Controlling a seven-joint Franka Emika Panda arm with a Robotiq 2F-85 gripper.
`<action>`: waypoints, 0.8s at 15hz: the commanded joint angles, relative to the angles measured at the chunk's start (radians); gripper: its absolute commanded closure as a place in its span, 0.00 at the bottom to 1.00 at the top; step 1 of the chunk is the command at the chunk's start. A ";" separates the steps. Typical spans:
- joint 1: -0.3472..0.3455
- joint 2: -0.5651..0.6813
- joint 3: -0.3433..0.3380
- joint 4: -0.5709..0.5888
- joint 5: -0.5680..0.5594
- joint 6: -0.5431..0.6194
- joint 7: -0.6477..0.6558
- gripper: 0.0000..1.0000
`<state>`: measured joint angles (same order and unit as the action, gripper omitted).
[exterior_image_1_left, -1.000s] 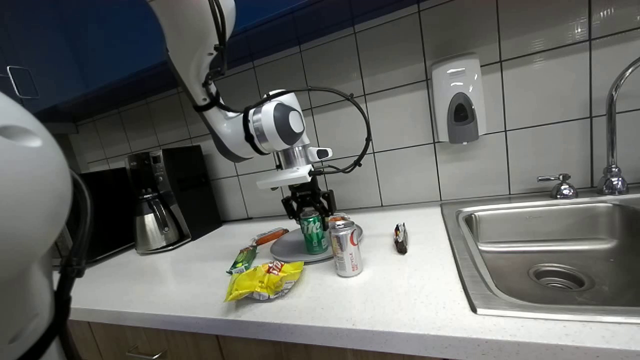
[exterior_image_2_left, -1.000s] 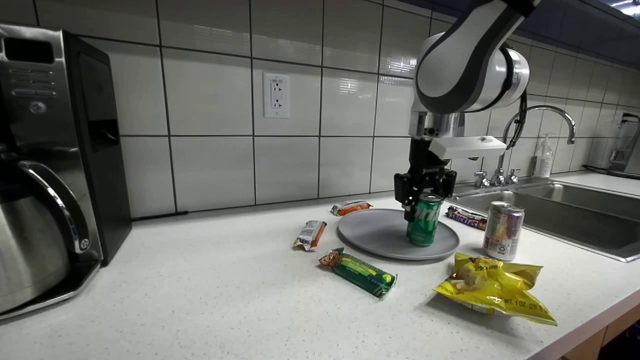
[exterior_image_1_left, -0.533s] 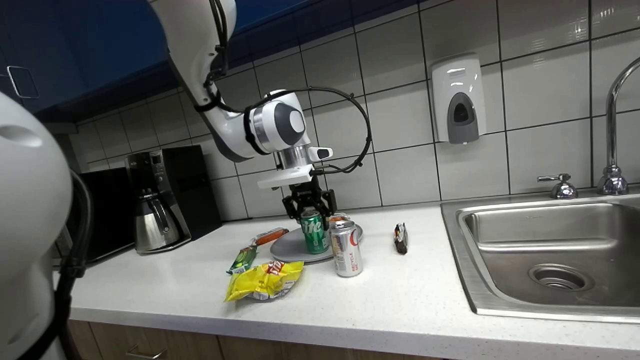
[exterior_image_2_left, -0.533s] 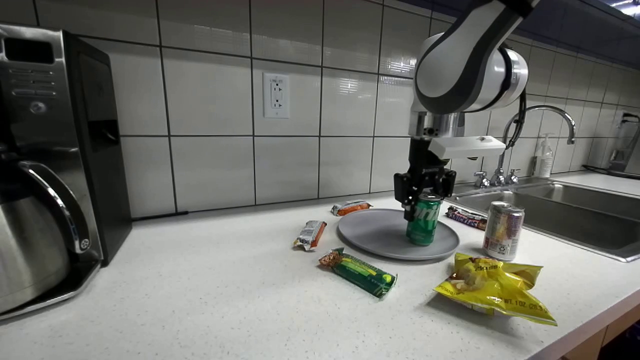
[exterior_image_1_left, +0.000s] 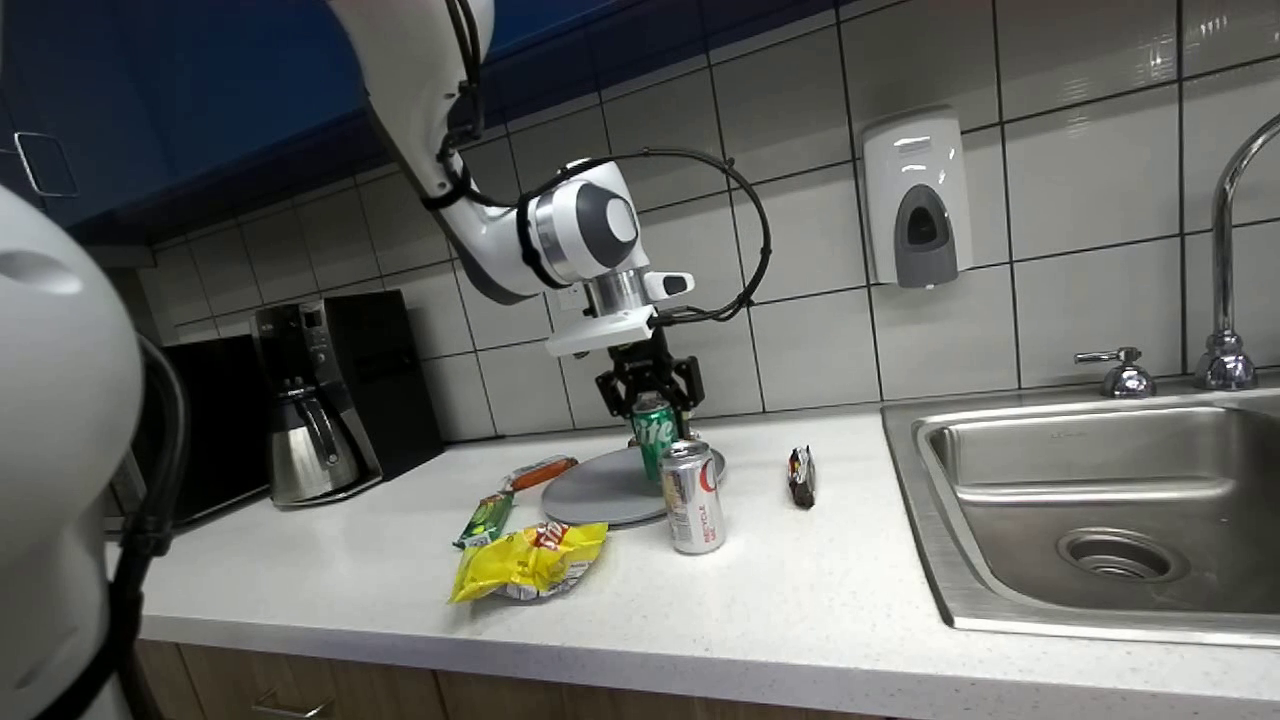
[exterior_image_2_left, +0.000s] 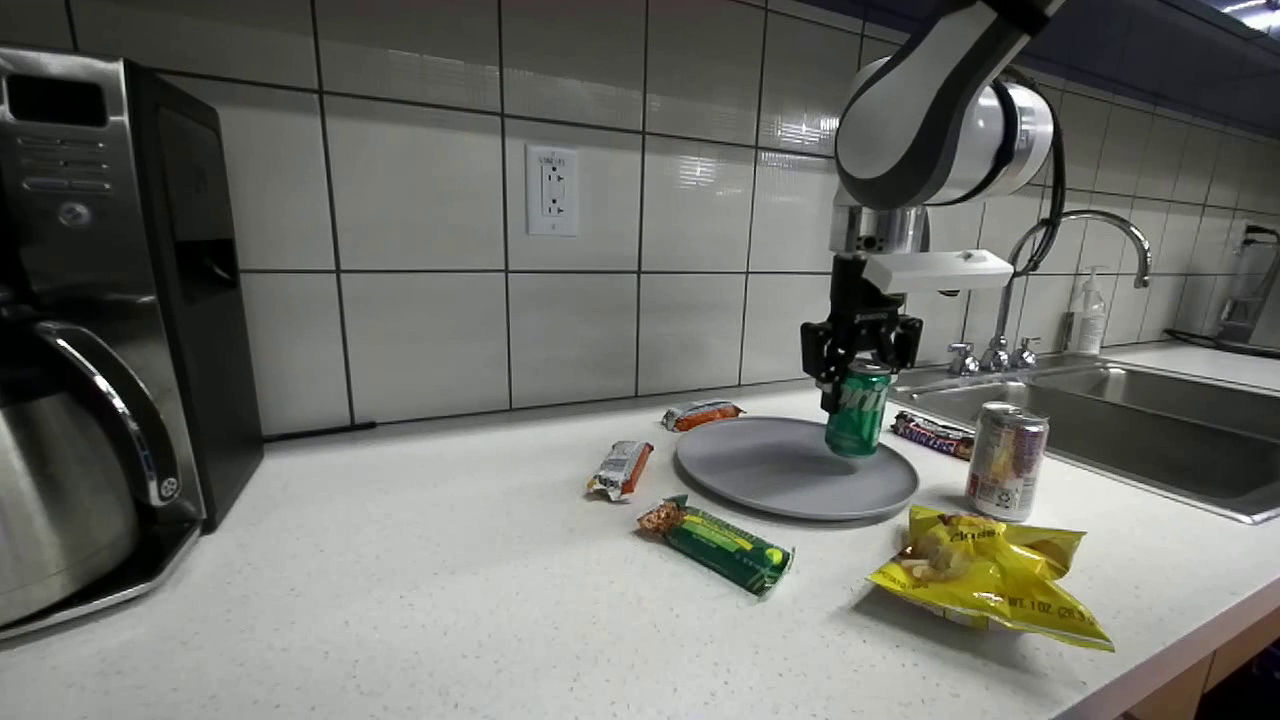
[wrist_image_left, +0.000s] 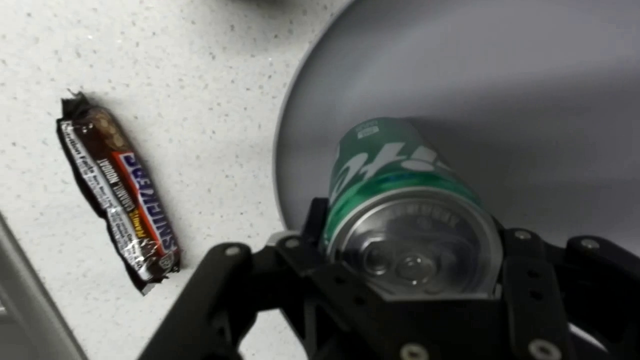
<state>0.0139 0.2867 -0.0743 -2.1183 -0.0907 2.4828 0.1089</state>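
Wrist view: the gripper (wrist_image_left: 408, 235) has its 2 jaws partly spread, set against opposite sides of a green can (wrist_image_left: 400, 200) and holding it near the top rim. Beneath lies a gray plate (wrist_image_left: 490, 55); at 9 o'clock from the can, beyond the plate's edge, a Snickers bar (wrist_image_left: 122, 192) rests on the white counter (wrist_image_left: 225, 90). In both exterior views the green can is over the plate, toward its 3 o'clock side; whether its base touches the plate I cannot tell. Reading the plate as a dial in an exterior view, a silver can (exterior_image_2_left: 1008, 462) stands upright at 3 o'clock, a yellow chip bag (exterior_image_2_left: 990, 580) lies at 4, a green-wrapped bar (exterior_image_2_left: 720, 545) sits between 7 and 8, an orange-and-silver bar (exterior_image_2_left: 622, 470) is at 9 and a matching bar (exterior_image_2_left: 703, 416) at 10. Farther out, a coffee maker (exterior_image_2_left: 120, 270) stands between 9 and 10, a wall outlet (exterior_image_2_left: 552, 190) shows near 11, and a metal sink (exterior_image_2_left: 1110, 430) is set into the counter at 3.
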 joint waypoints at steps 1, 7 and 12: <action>-0.022 0.049 -0.023 0.108 -0.009 -0.051 0.019 0.60; -0.043 0.106 -0.060 0.233 -0.008 -0.088 0.028 0.60; -0.053 0.163 -0.065 0.342 -0.003 -0.118 0.027 0.60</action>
<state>-0.0283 0.4039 -0.1430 -1.8749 -0.0907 2.4203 0.1152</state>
